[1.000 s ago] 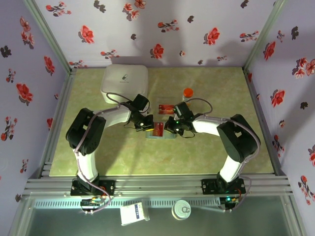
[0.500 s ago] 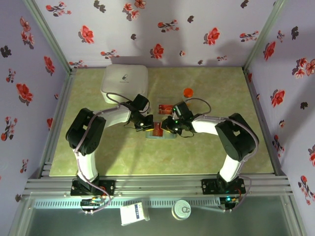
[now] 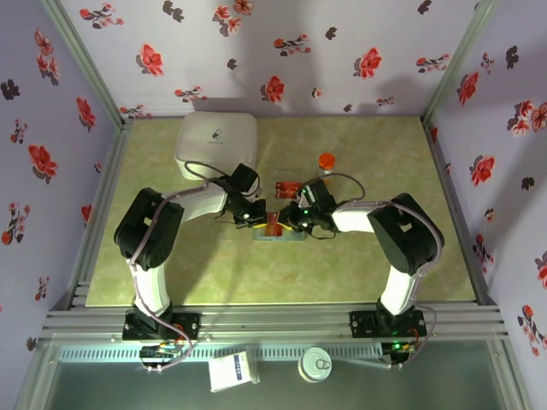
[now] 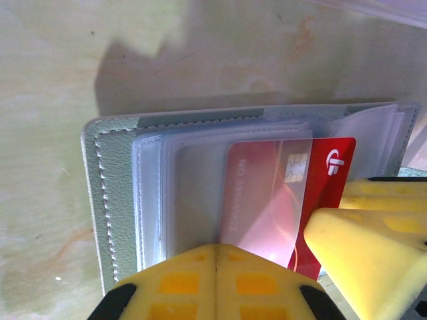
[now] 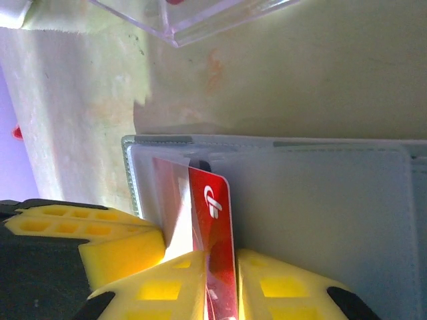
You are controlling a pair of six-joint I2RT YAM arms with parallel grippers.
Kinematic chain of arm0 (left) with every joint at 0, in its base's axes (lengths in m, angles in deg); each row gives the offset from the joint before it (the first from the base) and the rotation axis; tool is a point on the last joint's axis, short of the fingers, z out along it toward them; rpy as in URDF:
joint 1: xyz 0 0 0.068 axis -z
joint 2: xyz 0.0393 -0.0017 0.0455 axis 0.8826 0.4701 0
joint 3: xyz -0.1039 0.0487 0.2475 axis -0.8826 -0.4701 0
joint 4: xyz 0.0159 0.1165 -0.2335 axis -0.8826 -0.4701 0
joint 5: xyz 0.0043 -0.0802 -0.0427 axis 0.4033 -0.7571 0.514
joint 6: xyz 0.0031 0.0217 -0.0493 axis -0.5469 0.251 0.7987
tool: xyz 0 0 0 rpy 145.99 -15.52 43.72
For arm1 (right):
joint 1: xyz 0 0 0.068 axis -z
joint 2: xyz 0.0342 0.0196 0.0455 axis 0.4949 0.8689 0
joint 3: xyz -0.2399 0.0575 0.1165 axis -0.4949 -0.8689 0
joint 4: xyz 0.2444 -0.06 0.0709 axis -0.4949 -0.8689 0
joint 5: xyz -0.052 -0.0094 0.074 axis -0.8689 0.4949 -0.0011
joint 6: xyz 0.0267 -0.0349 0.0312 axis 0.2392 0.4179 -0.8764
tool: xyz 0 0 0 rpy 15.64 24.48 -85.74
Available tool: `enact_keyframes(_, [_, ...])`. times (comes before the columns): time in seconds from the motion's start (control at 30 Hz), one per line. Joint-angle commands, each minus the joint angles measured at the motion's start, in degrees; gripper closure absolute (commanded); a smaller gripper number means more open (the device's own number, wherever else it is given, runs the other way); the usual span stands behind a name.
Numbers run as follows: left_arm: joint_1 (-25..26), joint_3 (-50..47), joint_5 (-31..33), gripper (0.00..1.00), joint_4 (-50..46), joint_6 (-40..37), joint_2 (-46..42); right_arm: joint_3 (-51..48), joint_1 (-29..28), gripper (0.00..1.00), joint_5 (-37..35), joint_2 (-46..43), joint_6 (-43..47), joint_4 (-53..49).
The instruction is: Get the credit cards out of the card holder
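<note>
- Right claw (image 5: 220,267) is closing on the red card (image 5: 212,200); then pull it straight out, slowly.
- Left claw (image 4: 215,257), fingers together on the card holder (image 4: 110,200), should pin it.

Black-and-white arms (image 3: 152,229), yellow fingertips (image 4: 175,285)

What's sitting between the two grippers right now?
The open card holder, with a red credit card partway out of its sleeve. The top view shows it; in the right wrist view the right gripper has its jaws open around that card.
</note>
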Motion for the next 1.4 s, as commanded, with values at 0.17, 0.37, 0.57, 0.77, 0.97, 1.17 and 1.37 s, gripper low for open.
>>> enact_keyframes(0.17, [0.0,-1.0,2.1,1.00,-2.5,-0.2,-0.4,-1.8,0.3,0.88,1.5,1.0,-1.2,3.9])
enact_keyframes(0.37, [0.1,-1.1,2.2,1.00,-2.6,-0.4,-0.7,-3.7,1.6,0.92,-0.3,-2.2,0.2,1.1])
enact_keyframes(0.57, [0.0,-1.2,2.2,1.00,-2.7,-0.3,-0.7,-3.6,2.6,0.93,-1.5,-5.5,3.0,-4.8])
enact_keyframes(0.77, [-0.1,-1.0,2.1,1.00,-3.1,-0.4,-1.5,-0.5,2.8,0.95,-2.7,-8.2,7.1,-12.6])
enact_keyframes(0.97, [-0.3,-0.9,1.5,1.00,-2.8,0.0,-3.2,6.4,2.7,0.96,-4.4,-9.1,15.3,-23.5])
enact_keyframes(1.17, [-0.4,-0.8,0.6,1.00,-2.0,0.1,-4.0,14.7,2.8,0.98,-7.3,-8.1,29.2,-36.0])
enact_keyframes(1.37, [-1.0,-0.9,0.7,1.00,-2.1,0.1,-5.6,23.6,2.7,1.00,-13.8,-3.8,46.7,-47.6])
